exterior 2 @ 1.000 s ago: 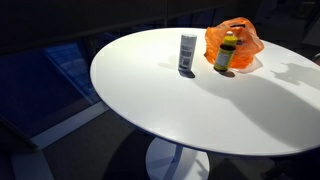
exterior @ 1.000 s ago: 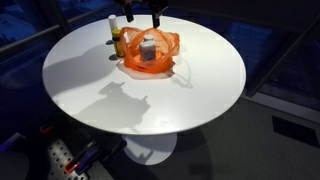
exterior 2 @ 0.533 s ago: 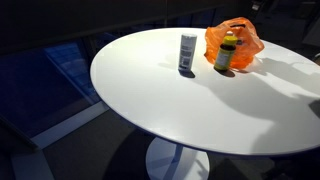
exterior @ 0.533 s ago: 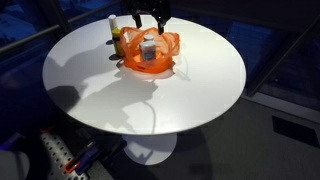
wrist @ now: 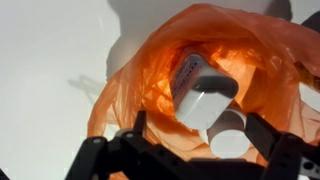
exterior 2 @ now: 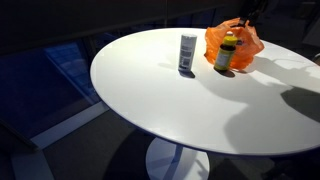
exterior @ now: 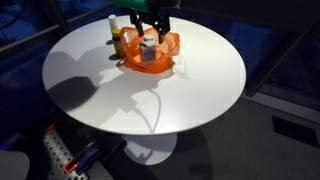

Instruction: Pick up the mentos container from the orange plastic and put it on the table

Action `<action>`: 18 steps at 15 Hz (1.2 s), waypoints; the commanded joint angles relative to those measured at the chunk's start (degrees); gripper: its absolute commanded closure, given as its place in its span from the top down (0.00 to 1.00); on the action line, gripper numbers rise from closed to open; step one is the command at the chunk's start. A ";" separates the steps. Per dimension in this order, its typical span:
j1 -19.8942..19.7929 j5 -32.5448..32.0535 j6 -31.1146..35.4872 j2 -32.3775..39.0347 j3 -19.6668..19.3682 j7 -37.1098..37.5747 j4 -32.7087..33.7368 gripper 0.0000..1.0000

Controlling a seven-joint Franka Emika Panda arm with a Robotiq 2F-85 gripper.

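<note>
The orange plastic bag (exterior: 150, 58) lies on the white round table (exterior: 190, 90); it also shows in an exterior view (exterior 2: 240, 36) and fills the wrist view (wrist: 150, 90). A white mentos container (wrist: 200, 92) with a grey cap lies inside it, next to a round white lid (wrist: 228, 135). The container shows as a white block in the bag (exterior: 148, 50). My gripper (exterior: 150, 27) hangs just above the bag, jaws open, one finger on each side of the container in the wrist view (wrist: 198, 142). It touches nothing.
A yellow bottle (exterior: 115, 38) with a yellow cap stands right beside the bag (exterior 2: 228, 52). A grey-white cylindrical can (exterior 2: 187, 52) stands on the table a little apart from the bag. The table edge curves round near both.
My gripper has come down from the back edge of the table to just above the bag's opening. Its shadow has moved across the tabletop. The objects have not moved.
</note>
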 commanded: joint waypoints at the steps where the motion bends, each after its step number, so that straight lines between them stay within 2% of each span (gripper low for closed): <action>1: 0.12 0.44 1.09 2.46 0.91 0.09 1.16 1.00; 4: 0.27 -0.46 1.89 3.97 1.20 0.76 1.25 1.00; 5: 0.36 -0.87 2.00 4.39 1.12 1.25 1.37 0.75; 6: 0.35 -0.95 1.89 4.49 1.09 1.34 1.43 0.75; 8: 0.31 -0.99 1.14 3.73 1.02 1.46 1.32 0.56; 12: 0.50 -1.75 -0.43 -0.06 0.98 1.86 0.59 0.27; 14: 0.63 -1.56 -1.82 -2.67 1.25 1.63 0.33 0.22; 18: 1.33 -1.27 -5.95 -8.08 2.12 1.37 0.55 0.22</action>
